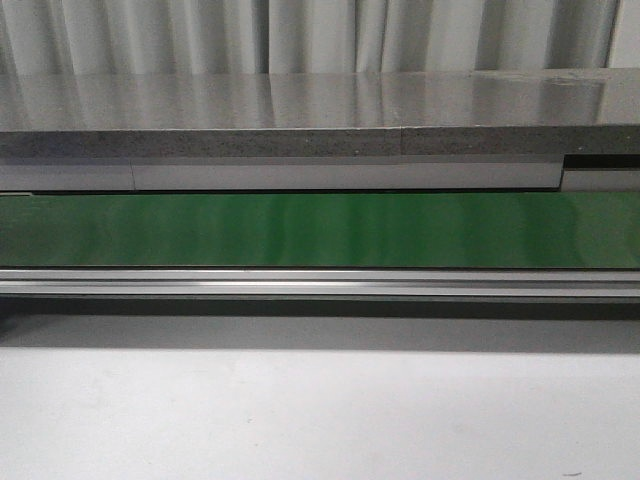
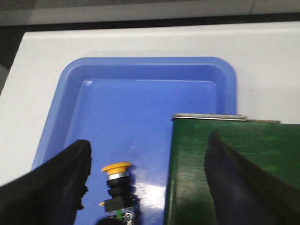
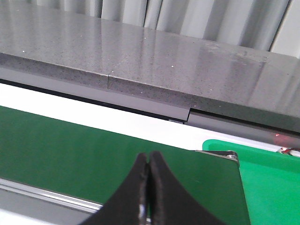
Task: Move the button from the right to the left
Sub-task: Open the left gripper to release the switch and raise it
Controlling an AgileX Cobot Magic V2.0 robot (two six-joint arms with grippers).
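The button (image 2: 119,190) lies in a blue tray (image 2: 145,75) in the left wrist view: orange-yellow cap, silver ring, black body, small yellowish tab. It lies on its side, close to the green belt's end (image 2: 225,159). My left gripper (image 2: 147,173) is open above it; one finger (image 2: 65,183) is beside the button without touching it, the other (image 2: 234,178) hangs over the belt. My right gripper (image 3: 150,161) is shut and empty over the green belt (image 3: 84,150). Neither gripper nor the button shows in the front view.
The green conveyor belt (image 1: 320,228) runs across the front view, with a metal rail (image 1: 320,283) before it and a grey stone ledge (image 1: 320,120) behind. A green tray (image 3: 272,178) sits past the belt's end in the right wrist view. White tabletop (image 1: 320,410) lies in front.
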